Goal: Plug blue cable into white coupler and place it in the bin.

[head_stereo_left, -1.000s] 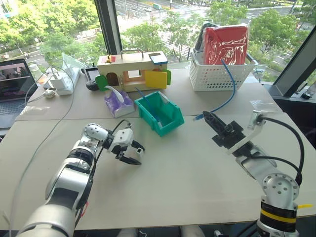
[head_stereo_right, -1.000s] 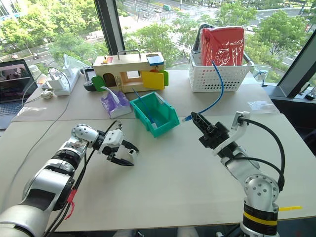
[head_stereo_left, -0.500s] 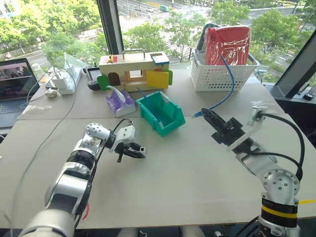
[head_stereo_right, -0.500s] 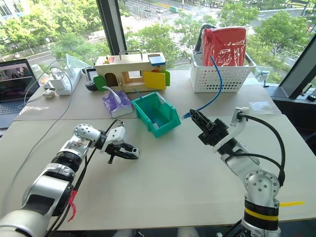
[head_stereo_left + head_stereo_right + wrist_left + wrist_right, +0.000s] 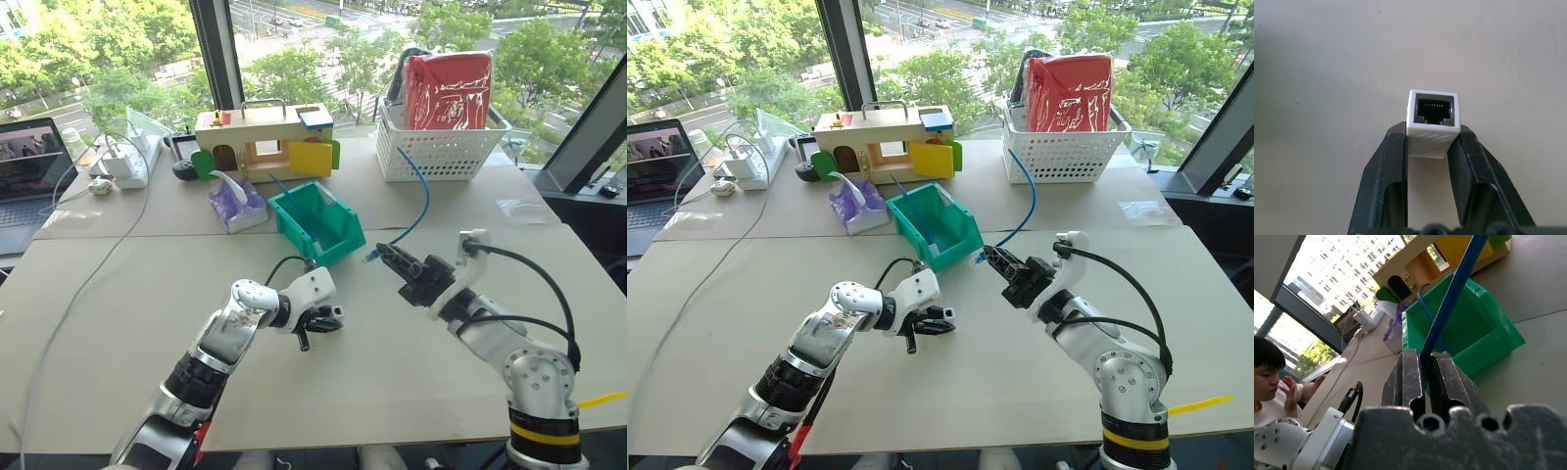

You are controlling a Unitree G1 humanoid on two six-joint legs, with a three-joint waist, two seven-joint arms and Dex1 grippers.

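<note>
A pale beige tabletop (image 5: 392, 392) fills the near and middle ground, with a seam running across it; floor-to-ceiling windows on the far side look down on green treetops and a street. The near half of the tabletop, around both arms, is bare. The far half is crowded: a laptop (image 5: 27, 166) at the far left edge, a white power strip (image 5: 127, 162) with grey-white cords, a wooden toy house (image 5: 263, 140), a purple tissue pack (image 5: 235, 203), and a white lattice basket (image 5: 441, 147) holding a red bag at far right.

The teal bin (image 5: 318, 223) sits across the seam, near the centre. The left claw (image 5: 331, 317), near the centre and just this side of the bin, is clenched on the white coupler (image 5: 1432, 122), whose dark socket faces back toward the wrist. The right claw (image 5: 382, 253), just right of the bin, is clenched on the blue cable (image 5: 415, 201) near its plug end; the cable arcs up to a free end in front of the basket. A person (image 5: 1268, 382) appears at the edge of the right wrist view. No writing is legible.
</note>
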